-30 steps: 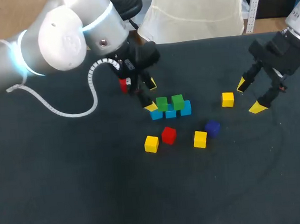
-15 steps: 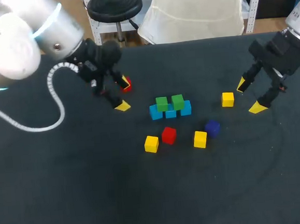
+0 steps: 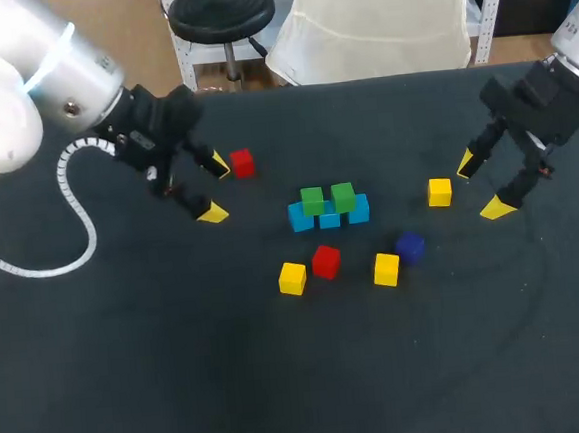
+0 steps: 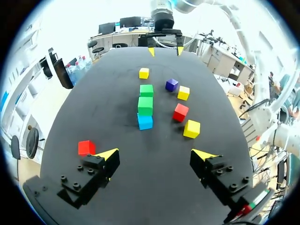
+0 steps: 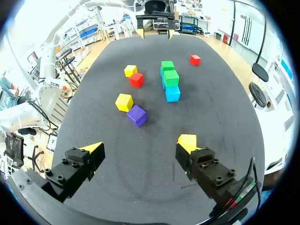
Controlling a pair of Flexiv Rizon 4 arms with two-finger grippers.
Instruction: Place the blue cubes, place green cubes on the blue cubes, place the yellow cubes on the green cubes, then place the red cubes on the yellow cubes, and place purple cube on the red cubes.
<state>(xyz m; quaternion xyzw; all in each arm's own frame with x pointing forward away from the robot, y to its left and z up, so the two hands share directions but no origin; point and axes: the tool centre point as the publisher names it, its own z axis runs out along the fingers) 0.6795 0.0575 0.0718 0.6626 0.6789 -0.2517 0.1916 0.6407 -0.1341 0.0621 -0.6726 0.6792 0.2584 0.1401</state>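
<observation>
Seen from the head view, three blue cubes (image 3: 330, 217) lay slightly apart in a row near the middle of the dark, matte table (image 3: 133, 389). The row's long axis ran from 9 to 3 o'clock. Two green cubes (image 3: 312, 201) sat on top, side by side along the same axis, flat faces up. Every cube was a plain, square-edged block of one colour.

Reckoned from the row, a lone red cube (image 3: 242, 163) lay at 10 o'clock and a second red cube (image 3: 325, 261) at 6. Two yellow cubes (image 3: 292, 277) lay at 7 and 5, a third yellow cube (image 3: 439, 193) at 3, and the purple cube (image 3: 409, 246) at 4.

The left gripper (image 3: 213, 189) hung at 9 o'clock, fingers spread wide around nothing, with the lone red cube just beside its far tip. The right gripper (image 3: 481, 187) hung at 3 o'clock, equally wide and empty, with the third yellow cube close by one finger.

The left wrist view took the row end-on, straight ahead of the gripper: only one blue face showed, with the greens lined up behind it. The right wrist view showed the row from the opposite end, with slivers of the other two blues behind the near one. The head view and the right wrist view showed all three blues.
</observation>
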